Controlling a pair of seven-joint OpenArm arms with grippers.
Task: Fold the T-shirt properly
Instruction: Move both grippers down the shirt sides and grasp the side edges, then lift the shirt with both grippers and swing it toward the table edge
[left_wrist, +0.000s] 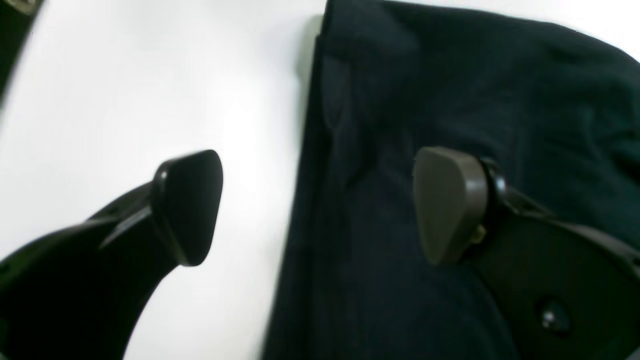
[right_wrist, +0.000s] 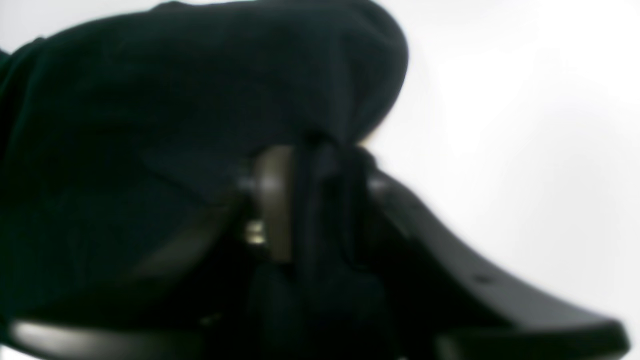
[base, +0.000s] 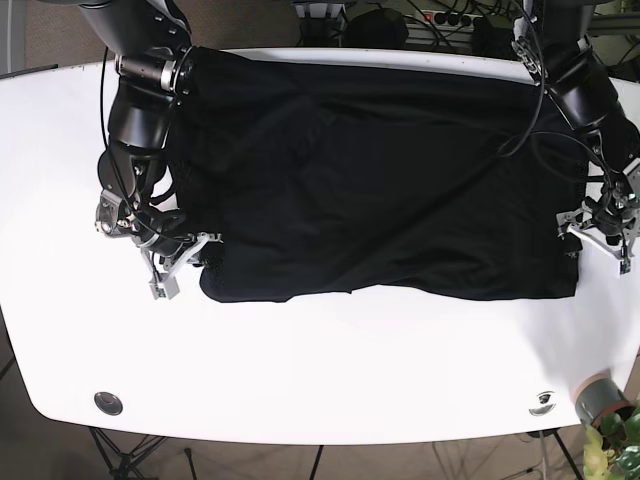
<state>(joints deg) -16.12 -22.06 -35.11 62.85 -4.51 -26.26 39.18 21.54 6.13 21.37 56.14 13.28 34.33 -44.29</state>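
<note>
A black T-shirt (base: 380, 170) lies spread over the white table (base: 320, 370), its lower edge rumpled. My right gripper (base: 185, 262) is at the shirt's lower left corner. In the right wrist view this gripper (right_wrist: 320, 200) is shut on a bunched fold of the black T-shirt (right_wrist: 200, 90), which drapes over its fingers. My left gripper (base: 600, 235) is at the shirt's right edge. In the left wrist view it (left_wrist: 317, 205) stands open astride the T-shirt's (left_wrist: 450, 90) edge, with one finger (left_wrist: 187, 205) over bare table and the other finger (left_wrist: 450, 200) over cloth.
A small potted plant (base: 605, 405) stands off the table's front right corner. Cables and power strips (base: 440, 20) lie behind the far edge. A round metal fitting (base: 107, 402) sits in the table near the front left, another round fitting (base: 541, 402) near the front right.
</note>
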